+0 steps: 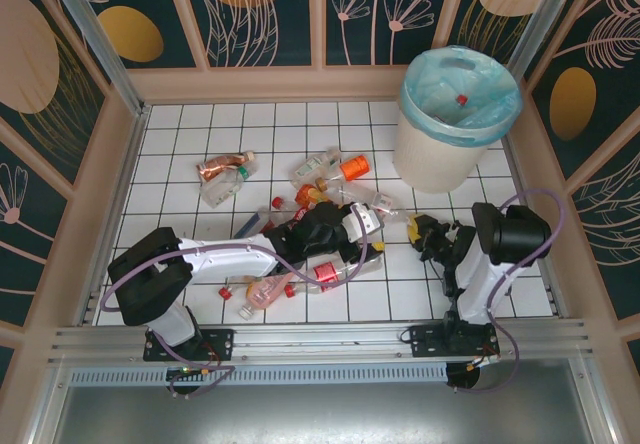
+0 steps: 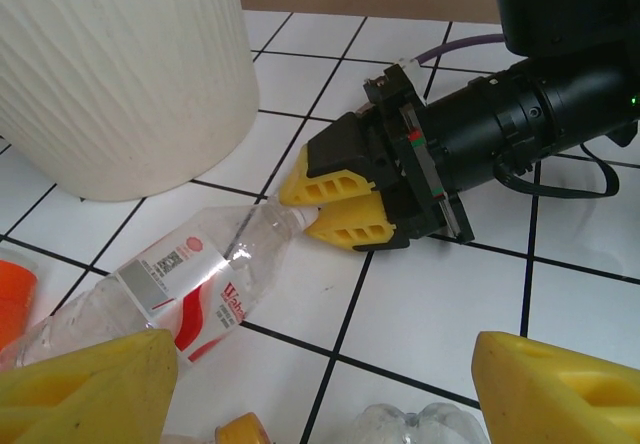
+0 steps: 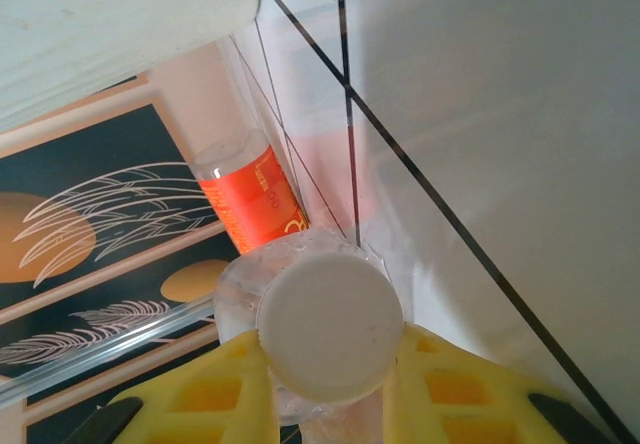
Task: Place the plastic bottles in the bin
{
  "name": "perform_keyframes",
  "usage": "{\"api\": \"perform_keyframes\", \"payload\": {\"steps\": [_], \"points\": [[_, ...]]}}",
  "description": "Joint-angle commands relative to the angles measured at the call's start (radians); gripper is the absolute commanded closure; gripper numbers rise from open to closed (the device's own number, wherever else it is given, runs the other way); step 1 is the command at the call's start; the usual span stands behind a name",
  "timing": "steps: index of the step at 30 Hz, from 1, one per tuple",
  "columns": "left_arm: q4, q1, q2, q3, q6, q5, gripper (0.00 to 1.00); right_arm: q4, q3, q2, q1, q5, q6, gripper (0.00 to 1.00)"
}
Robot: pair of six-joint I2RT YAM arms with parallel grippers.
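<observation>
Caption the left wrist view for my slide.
The right gripper shut on the neck of a clear red-labelled bottle lying beside the cream bin; left gripper open.

White tiled floor (image 1: 185,129) with dark grid lines, dark teal walls (image 1: 290,34) printed with leaves, aluminium rail (image 1: 320,342) in front

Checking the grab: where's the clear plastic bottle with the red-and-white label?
In the left wrist view, the clear red-and-white-labelled plastic bottle lies on the tiles beside the cream-white round bin, neck in the right claw.
</observation>
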Motion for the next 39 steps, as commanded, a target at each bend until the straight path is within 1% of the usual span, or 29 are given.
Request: {"api": "perform_keyframes", "payload": {"steps": [1, 4, 7, 25, 27, 36, 39], "points": [[-0.010, -0.006, 0.003, 0.018, -0.011, -0.010, 0.22, 0.108, -0.167, 0.062, 0.008, -0.005, 0.041, 0.78], [-0.013, -0.006, -0.002, 0.015, -0.009, -0.017, 0.22, 0.098, -0.185, 0.012, 0.003, 0.022, 0.026, 0.79], [-0.010, -0.006, -0.005, 0.011, -0.008, -0.021, 0.22, 0.087, -0.181, -0.023, 0.003, 0.021, 0.034, 0.80], [-0.006, -0.005, -0.023, 0.008, -0.008, -0.023, 0.22, 0.078, -0.199, -0.052, 0.010, 0.024, 0.018, 0.81], [-0.006, -0.006, -0.029, 0.009, -0.008, -0.025, 0.22, 0.068, -0.199, -0.063, 0.011, 0.025, 0.010, 0.83], [-0.012, -0.006, -0.040, 0.010, -0.010, -0.028, 0.22, -0.067, -0.199, -0.161, 0.011, 0.036, -0.027, 0.83], [-0.012, -0.006, -0.038, 0.013, -0.009, -0.027, 0.22, -0.133, -0.196, -0.199, 0.010, 0.036, -0.041, 0.78]]}}
